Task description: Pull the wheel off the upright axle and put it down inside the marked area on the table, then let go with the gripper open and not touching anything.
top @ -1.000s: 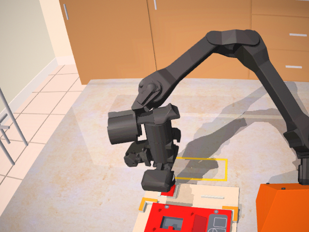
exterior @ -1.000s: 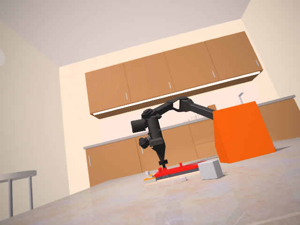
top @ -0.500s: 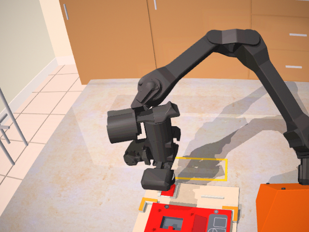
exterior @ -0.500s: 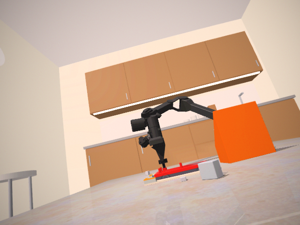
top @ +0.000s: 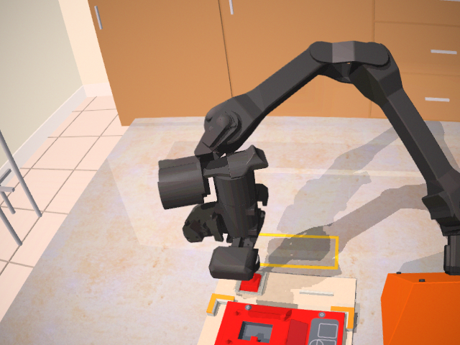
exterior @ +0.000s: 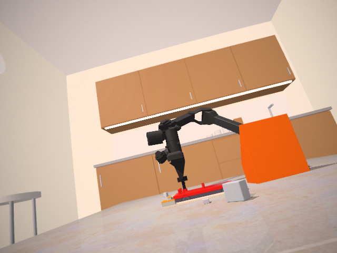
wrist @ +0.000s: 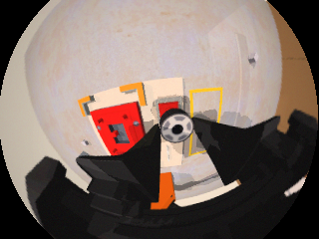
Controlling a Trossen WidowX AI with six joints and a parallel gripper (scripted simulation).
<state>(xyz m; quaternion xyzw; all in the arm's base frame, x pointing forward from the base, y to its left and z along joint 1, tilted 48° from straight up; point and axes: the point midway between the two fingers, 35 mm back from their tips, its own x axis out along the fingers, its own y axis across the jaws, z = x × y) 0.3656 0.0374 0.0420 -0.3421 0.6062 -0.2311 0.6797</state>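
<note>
My gripper [top: 242,247] [exterior: 181,176] [wrist: 175,123] points straight down and is shut on the wheel [top: 232,264] [exterior: 181,179] [wrist: 175,127]. The wheel is a dark grey disc with a centre hole. It hangs a little above the small red axle base [top: 249,284] at the board's far left corner. A thin axle [exterior: 185,186] shows below the wheel in the exterior view. I cannot tell if the wheel is clear of its tip. The marked area, a yellow rectangle [top: 297,235] [wrist: 206,90], lies on the table just right of the gripper, beyond the board.
A tan board [top: 326,287] carries a red plate [top: 230,326] [exterior: 196,192] with orange corner brackets. An orange box [top: 420,307] [exterior: 271,149] stands at the right by the arm's base. A grey cube [exterior: 236,191] sits near the board.
</note>
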